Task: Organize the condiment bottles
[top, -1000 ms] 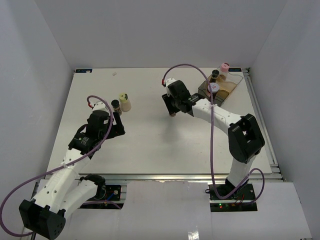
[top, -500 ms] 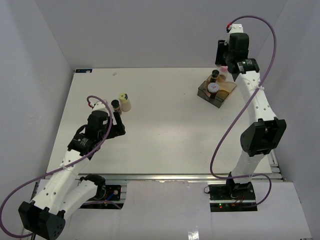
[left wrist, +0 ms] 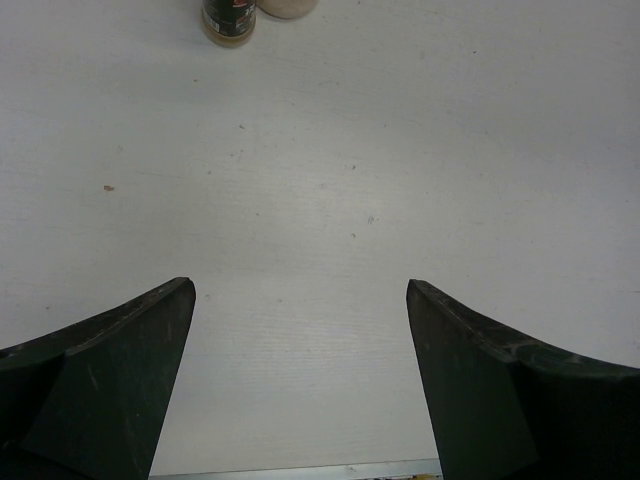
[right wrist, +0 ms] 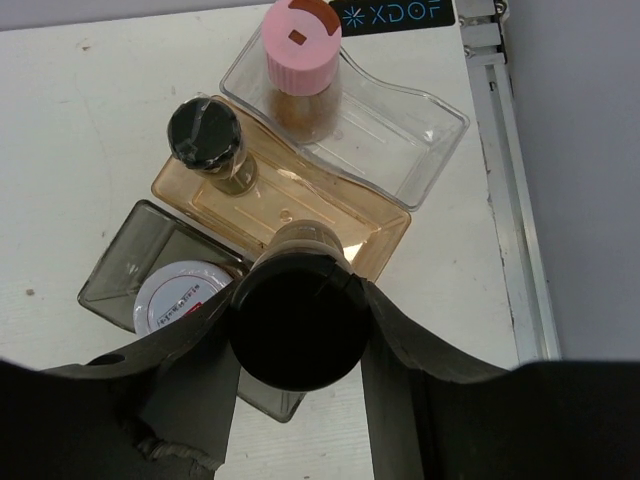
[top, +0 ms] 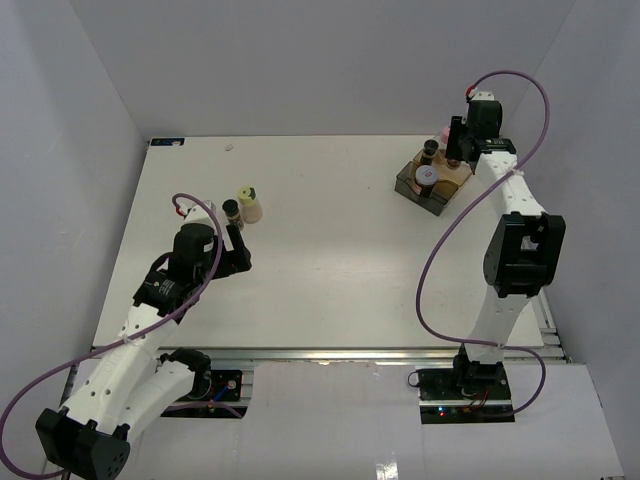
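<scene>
One dark glass bottle (top: pixel 231 210) and one cream bottle (top: pixel 251 209) stand well left of the amber-tinted plastic tray (right wrist: pixel 270 195), just beyond the left gripper's (left wrist: pixel 298 287) spread, empty jaws. The right gripper (right wrist: pixel 297 330) clenches a black-capped brown bottle (right wrist: pixel 295 315) above that tray (a placing step, I judge); next, lower and release.

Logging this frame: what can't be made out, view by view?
Left wrist: dark bottle and cream bottle cut off by the top edge; caps unseen.
Right wrist: held bottle mostly hidden by its own cap and the fingers; whether it touches the amber tray, unclear.
Top external: right gripper covers that bottle; labels too small.
</scene>
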Motion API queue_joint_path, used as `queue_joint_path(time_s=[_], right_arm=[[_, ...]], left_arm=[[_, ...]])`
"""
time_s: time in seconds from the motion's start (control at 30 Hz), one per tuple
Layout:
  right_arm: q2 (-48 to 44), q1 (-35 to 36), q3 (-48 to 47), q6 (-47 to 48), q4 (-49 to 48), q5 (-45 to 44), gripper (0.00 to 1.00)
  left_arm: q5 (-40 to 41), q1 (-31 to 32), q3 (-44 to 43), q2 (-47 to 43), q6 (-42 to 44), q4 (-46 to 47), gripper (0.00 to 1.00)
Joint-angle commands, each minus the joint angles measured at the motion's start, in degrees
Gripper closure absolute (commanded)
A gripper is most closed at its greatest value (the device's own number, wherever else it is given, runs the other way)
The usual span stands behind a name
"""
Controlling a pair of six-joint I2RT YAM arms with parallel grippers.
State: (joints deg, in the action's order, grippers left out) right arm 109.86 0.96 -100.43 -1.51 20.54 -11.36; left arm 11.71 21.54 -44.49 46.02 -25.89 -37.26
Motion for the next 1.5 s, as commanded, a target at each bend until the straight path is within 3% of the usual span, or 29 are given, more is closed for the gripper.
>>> queue_joint_path(time_s=[0.0,0.47,0.93,1.07,1.27,1.47], right_arm=[[0.9,-0.3,1.6,0.8,-10.2,0.9,0.92],[8.9,-2.1,1.4,0.6,-17.0,2.8,0.92],[12.9,-2.1,0.7,0.2,-17.8,5.5,0.91],[13.9,-2.0,-0.4,-0.5,-17.1,6.2,0.8],[15.6,-1.4,-2.0,-0.7,-16.4,6.3,0.73],[16.6,-1.0,-3.4,0.1,-15.5,6.1,0.53]], left_arm=[[-1.0,-0.1,0.3,-0.9,0.5,1.1,0.02],[-0.9,-0.1,0.3,0.3,0.5,1.1,0.02],[-0.5,0.0,0.3,0.3,0.5,1.0,0.02],[-0.2,-0.1,0.4,-0.5,0.3,1.0,0.02],[0.1,-0.1,0.4,-1.5,0.2,1.0,0.02],[-0.1,-0.1,0.4,-1.2,0.3,1.0,0.02]])
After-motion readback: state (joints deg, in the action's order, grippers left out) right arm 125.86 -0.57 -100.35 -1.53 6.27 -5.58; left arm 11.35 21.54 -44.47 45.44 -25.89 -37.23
